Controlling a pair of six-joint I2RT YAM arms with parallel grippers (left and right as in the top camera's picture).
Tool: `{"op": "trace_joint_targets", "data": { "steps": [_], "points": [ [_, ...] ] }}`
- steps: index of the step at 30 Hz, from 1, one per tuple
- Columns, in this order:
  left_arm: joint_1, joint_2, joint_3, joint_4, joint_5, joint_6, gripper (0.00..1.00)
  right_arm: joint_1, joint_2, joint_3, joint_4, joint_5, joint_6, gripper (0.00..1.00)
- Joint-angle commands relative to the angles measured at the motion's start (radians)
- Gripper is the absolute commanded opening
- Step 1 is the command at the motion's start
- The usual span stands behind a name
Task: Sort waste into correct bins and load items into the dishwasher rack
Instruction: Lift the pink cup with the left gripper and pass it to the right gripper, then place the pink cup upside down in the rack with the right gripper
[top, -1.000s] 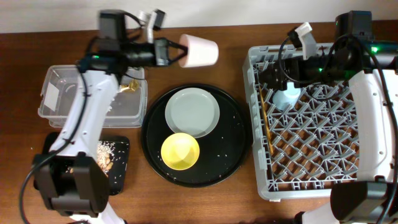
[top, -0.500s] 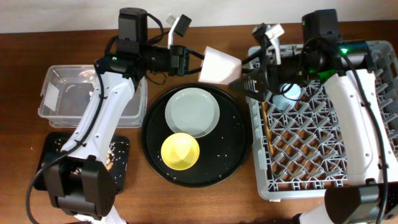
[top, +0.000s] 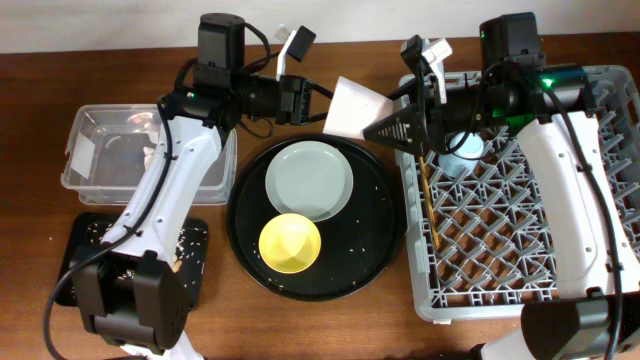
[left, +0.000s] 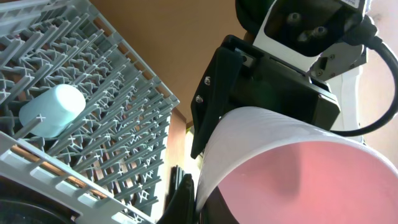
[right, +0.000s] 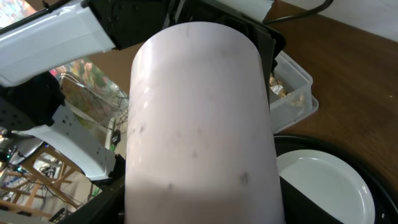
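The pink cup (top: 355, 108) is up in the air over the desk, between the two arms. The left tool (top: 322, 102) is clamped on its rim. The cup lies sideways, and its bottom points at the right tool (top: 378, 128). That tool's fingers are apart, right by the cup. The dishwasher rack (top: 520, 230) is on that side.

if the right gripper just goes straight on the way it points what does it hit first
The pink cup, held by the left gripper. The right gripper points straight at it with jaws open, and the cup fills its wrist view, so it looks close; contact is unclear.
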Motion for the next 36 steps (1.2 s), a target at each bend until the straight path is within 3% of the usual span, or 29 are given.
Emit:
{"op": "trace_joint_targets", "data": {
  "steps": [1, 4, 18, 22, 25, 27, 31, 36],
  "points": [
    [-0.002, -0.016, 0.006, 0.005, 0.005, -0.002, 0.02, 0.007, -0.01, 0.018, 0.023, -0.005, 0.003, 0.58],
    [-0.002, -0.016, 0.006, 0.005, 0.005, 0.002, 0.13, -0.003, -0.01, 0.018, 0.037, -0.004, 0.003, 0.57],
    [-0.002, -0.016, 0.006, -0.04, 0.004, 0.009, 0.14, -0.029, -0.01, 0.018, 0.089, -0.002, 0.012, 0.58],
    [0.001, -0.016, 0.006, -0.058, -0.094, 0.009, 0.34, -0.065, -0.01, 0.018, 0.102, -0.001, 0.07, 0.58],
    [0.018, -0.016, 0.006, -0.094, -0.269, 0.009, 0.42, -0.134, -0.01, 0.018, 0.09, 0.0, 0.126, 0.58],
    [0.037, -0.016, 0.006, -0.129, -0.389, 0.01, 0.43, -0.197, -0.01, 0.018, 0.016, 0.102, 0.146, 0.57],
    [0.047, -0.016, 0.006, -0.225, -0.526, 0.011, 0.44, -0.268, -0.01, 0.018, -0.168, 0.489, 0.18, 0.57],
    [0.044, -0.016, 0.006, -0.3, -0.595, 0.068, 0.43, -0.286, -0.01, 0.012, -0.332, 0.924, 0.417, 0.57]
  ]
}}
